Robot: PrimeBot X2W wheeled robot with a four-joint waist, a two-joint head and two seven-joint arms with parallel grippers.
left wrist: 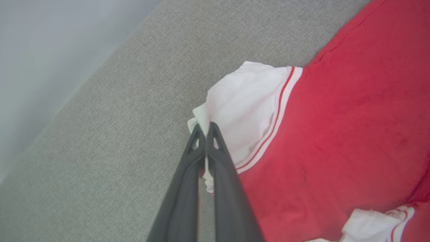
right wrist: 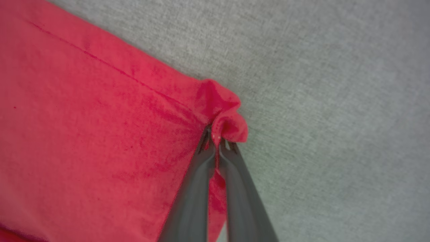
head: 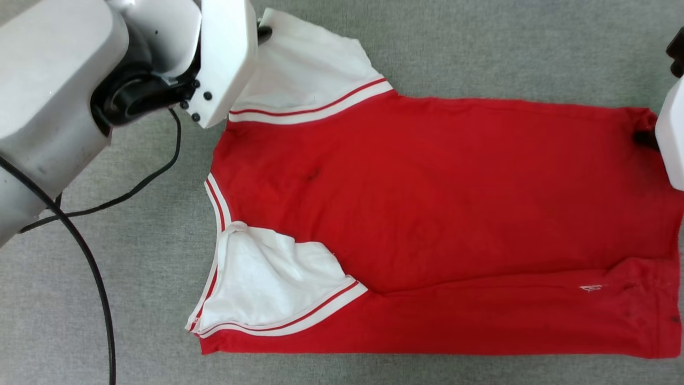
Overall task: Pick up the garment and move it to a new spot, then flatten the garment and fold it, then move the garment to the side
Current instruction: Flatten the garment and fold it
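The garment (head: 438,214), a red jersey with white sleeves and red-white striped trim, lies spread on grey fabric, collar to the left, its near long edge folded over the body. My left gripper (left wrist: 205,129) is shut on the far white sleeve (left wrist: 245,107), pinching its outer edge; in the head view its dark tip (head: 263,33) pokes out from behind the white wrist. My right gripper (right wrist: 216,137) is shut on the far hem corner (right wrist: 225,114), which bunches up between the fingers (right wrist: 198,188); the head view shows that gripper (head: 645,139) at the right edge.
Grey woven fabric (head: 481,48) covers the whole work surface. My left arm (head: 80,91) and its black cable (head: 101,299) fill the upper and lower left. A pale wall or edge (left wrist: 40,47) borders the surface in the left wrist view.
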